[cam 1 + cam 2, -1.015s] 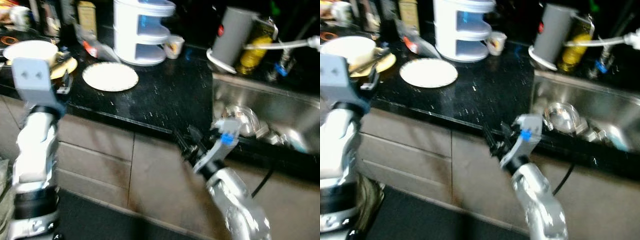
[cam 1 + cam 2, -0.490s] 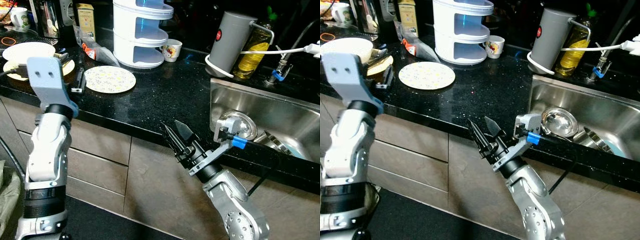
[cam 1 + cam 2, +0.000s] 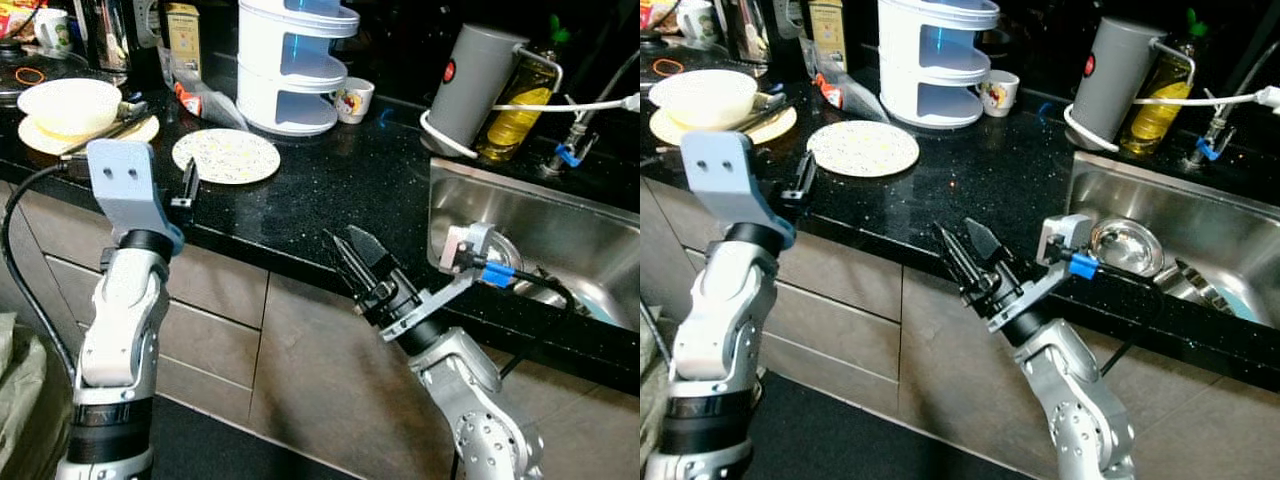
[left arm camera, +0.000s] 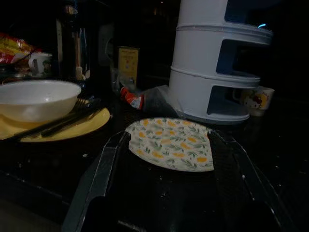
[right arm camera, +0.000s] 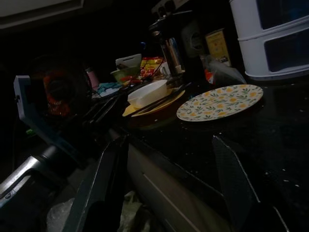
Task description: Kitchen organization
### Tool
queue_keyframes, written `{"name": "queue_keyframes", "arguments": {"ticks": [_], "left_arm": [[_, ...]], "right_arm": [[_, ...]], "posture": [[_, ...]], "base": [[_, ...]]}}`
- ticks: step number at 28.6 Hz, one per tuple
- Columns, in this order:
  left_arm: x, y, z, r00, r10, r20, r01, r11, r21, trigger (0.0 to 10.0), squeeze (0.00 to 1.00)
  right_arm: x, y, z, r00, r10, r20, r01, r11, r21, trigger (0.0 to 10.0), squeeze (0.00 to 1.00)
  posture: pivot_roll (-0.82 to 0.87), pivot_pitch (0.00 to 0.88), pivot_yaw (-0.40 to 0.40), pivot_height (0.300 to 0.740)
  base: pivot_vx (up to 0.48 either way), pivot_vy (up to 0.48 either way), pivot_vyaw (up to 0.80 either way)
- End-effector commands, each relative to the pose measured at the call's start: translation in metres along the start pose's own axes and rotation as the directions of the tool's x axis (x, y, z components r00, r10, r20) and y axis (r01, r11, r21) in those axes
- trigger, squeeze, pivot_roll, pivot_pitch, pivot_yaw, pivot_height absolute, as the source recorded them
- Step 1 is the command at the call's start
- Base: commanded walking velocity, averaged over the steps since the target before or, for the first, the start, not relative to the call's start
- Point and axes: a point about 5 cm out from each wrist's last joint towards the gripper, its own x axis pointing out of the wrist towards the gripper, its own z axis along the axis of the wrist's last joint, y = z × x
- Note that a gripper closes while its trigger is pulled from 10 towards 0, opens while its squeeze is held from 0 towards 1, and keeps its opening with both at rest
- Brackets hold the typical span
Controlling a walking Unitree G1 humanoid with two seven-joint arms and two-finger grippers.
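1. Where the black desk [image 3: 330,190] begins at far left, a white bowl [image 3: 68,104] sits on a yellow plate [image 3: 40,137], dark utensils laid across the plate's rim.
2. Left claw [image 3: 186,185]: raised at the desk's front edge, fingers spread and empty, pointing toward the flowered plate.
3. Flowered plate [image 3: 226,155]: flat on the desk, just beyond the left claw, in front of the white tiered rack.
4. White tiered rack [image 3: 292,62]: upright, three levels, behind the plate; a red-tipped packet [image 3: 200,100] lies beside it.
5. Small printed cup [image 3: 353,99]: just right of the rack.
6. Right claw [image 3: 352,262]: raised at the desk's front edge, fingers parted, holding nothing.
7. Grey kettle [image 3: 478,77]: upright near the sink, white cord around its base; a yellow bottle [image 3: 520,110] behind it.
8. Steel sink [image 3: 560,225]: at far right, a metal bowl [image 3: 1127,247] inside.
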Motion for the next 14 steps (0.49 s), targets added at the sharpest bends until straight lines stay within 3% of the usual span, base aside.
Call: {"name": "queue_keyframes", "arguments": {"ticks": [1,14], "left_arm": [[-0.0036,-0.0055,-0.0028,1.0,-0.005,-0.02,0.005,1.0,-0.005,10.0,0.0],[-0.0045,-0.006,-0.0021,1.0,0.004,-0.021,-0.004,1.0,-0.007,10.0,0.0]], "right_arm": [[-0.001,-0.0018,0.0052,1.0,0.002,0.007,-0.002,1.0,-0.002,10.0,0.0],[0.0023,-0.0032,0.009,1.0,0.01,0.012,-0.01,1.0,-0.004,10.0,0.0]], "posture": [[0.13,0.026,-0.186,0.74],[0.13,0.019,-0.178,0.74]], "base": [[0.0,0.0,0.0],[0.0,0.0,0.0]]}}
